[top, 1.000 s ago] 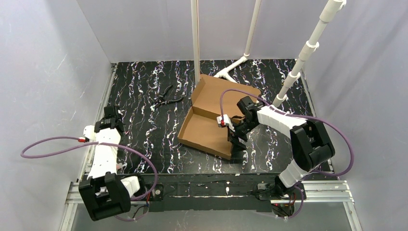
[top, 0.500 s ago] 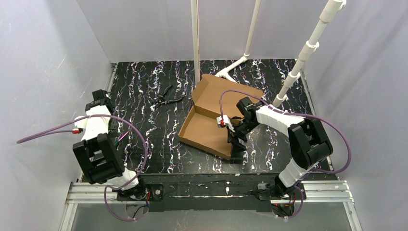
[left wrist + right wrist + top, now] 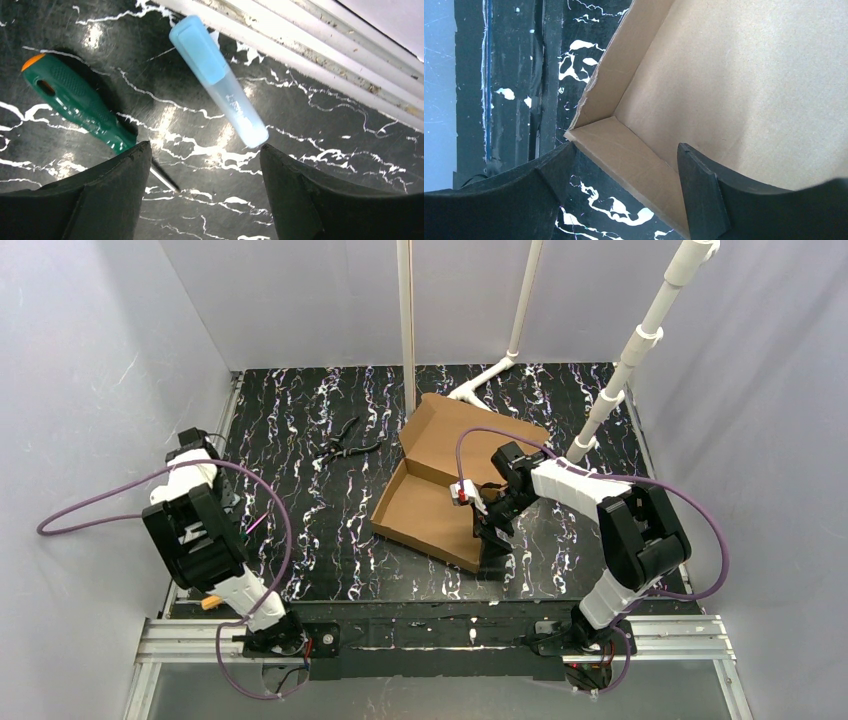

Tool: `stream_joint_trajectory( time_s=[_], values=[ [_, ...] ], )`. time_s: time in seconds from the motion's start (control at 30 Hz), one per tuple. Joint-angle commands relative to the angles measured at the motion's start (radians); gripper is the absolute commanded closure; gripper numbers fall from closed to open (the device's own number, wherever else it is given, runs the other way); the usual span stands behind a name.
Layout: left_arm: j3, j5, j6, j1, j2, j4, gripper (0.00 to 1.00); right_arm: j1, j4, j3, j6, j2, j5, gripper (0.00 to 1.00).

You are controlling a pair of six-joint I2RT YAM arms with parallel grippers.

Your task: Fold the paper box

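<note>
The paper box (image 3: 437,488) is brown cardboard and lies open at the table's centre, its lid (image 3: 470,435) leaning back. In the right wrist view its side wall (image 3: 634,150) meets the front wall at a corner. My right gripper (image 3: 625,147) is open and straddles that side wall, one finger inside the box and one outside, with gaps on both sides. In the top view the right gripper (image 3: 487,527) is at the box's near right corner. My left gripper (image 3: 203,147) is open over bare table by the left edge, far from the box, holding nothing.
Under the left gripper lie a green screwdriver with an orange end (image 3: 75,102) and a blue-capped translucent marker (image 3: 217,80), beside the table's metal edge rail (image 3: 320,45). Black pliers (image 3: 343,443) lie left of the box. White pipes (image 3: 405,320) (image 3: 630,360) stand behind it.
My left arm has leaned forward with its elbow away from its base, and its gripper has shifted toward the far left edge, the jaws a little narrower. The right arm and the box have not moved.
</note>
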Motion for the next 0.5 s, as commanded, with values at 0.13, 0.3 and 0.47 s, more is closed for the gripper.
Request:
stream_joint_trajectory(
  time_s=[0.13, 0.3, 0.47],
  values=[
    [0.111, 0.007, 0.04, 0.051, 0.062, -0.026, 0.21, 0.004, 0.013, -0.011, -0.047, 0.052, 0.106, 0.19],
    [0.127, 0.02, 0.01, 0.068, 0.109, -0.05, 0.2, 0.004, 0.012, -0.009, -0.048, 0.057, 0.11, 0.19],
    [0.13, 0.045, -0.008, 0.078, 0.138, -0.053, 0.21, 0.004, 0.011, -0.008, -0.048, 0.063, 0.111, 0.19]
  ],
)
